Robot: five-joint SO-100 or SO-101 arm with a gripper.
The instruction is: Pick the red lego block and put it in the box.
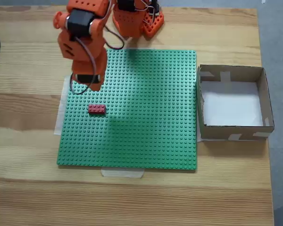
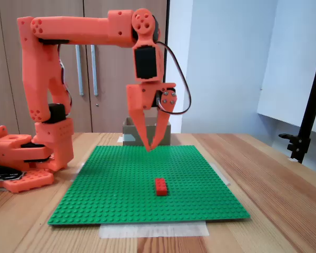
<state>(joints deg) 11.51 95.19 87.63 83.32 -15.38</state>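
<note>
I see the red lego block (image 1: pixel 96 109) lying flat on the green baseplate (image 1: pixel 146 122), toward its left side in the overhead fixed view. My hand (image 2: pixel 149 148) hangs above the plate, apart from the block, fingertips nearly together and holding nothing. The box (image 1: pixel 269 101) sits on the tabletop (image 1: pixel 132 197) just beside the plate's right edge.

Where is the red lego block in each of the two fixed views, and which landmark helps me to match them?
In a fixed view from above: the red lego block lies left of centre on the green baseplate, just below the gripper.
In a fixed view from the side: the block lies near the plate's middle, toward its front edge.
Shared landmark: the box beyond the plate's edge.
</note>
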